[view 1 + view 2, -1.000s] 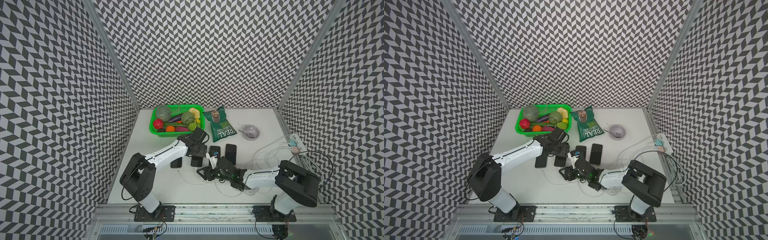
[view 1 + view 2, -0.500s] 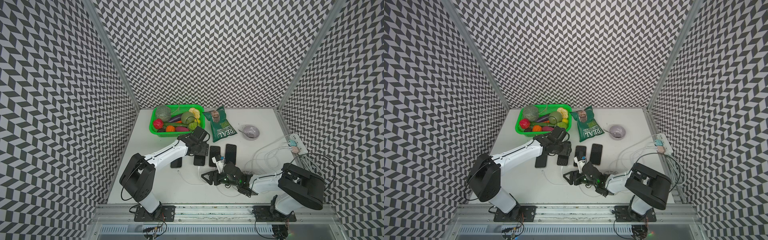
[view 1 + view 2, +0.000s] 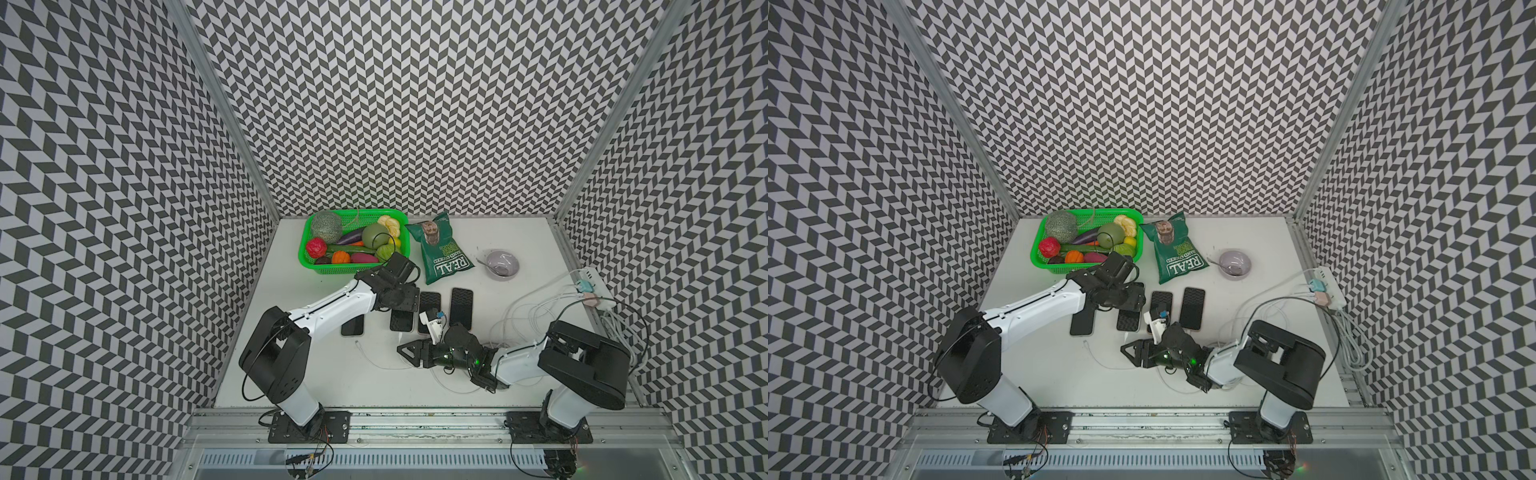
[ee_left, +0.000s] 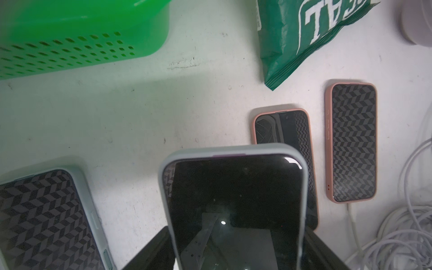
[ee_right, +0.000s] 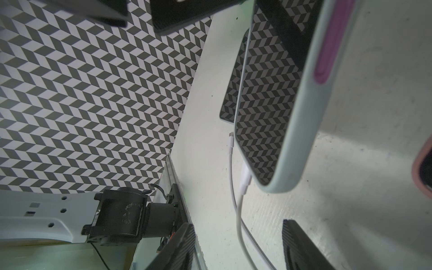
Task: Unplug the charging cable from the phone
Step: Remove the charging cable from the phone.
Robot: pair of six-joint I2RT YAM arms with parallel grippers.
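Four phones lie in a row in mid-table. My left gripper [image 3: 400, 300] is shut on the second phone [image 3: 402, 321] [image 4: 233, 205], which has a pale grey-green case, and tilts it up off the table. A white charging cable [image 5: 240, 222] is plugged into that phone's lower end [image 5: 275, 182]. The cable runs between the two fingers [image 5: 177, 247] of my right gripper [image 3: 405, 351], which is open and touches neither cable nor phone. A second, loose cable end [image 5: 231, 138] lies on the table beside the phone.
A green basket [image 3: 316, 268] of vegetables, a green crisp bag [image 3: 442, 249] and a grey bowl [image 3: 500, 264] stand behind the phones. The pink-cased phone [image 4: 353, 140] farthest right has a cable in it. A power strip [image 3: 594, 286] and coiled white cables [image 3: 519, 328] lie at the right.
The right arm has drawn a little toward the table's front, and its gripper sits lower beside the lifted phone. The left gripper still holds the phone and has moved it a little to the right.
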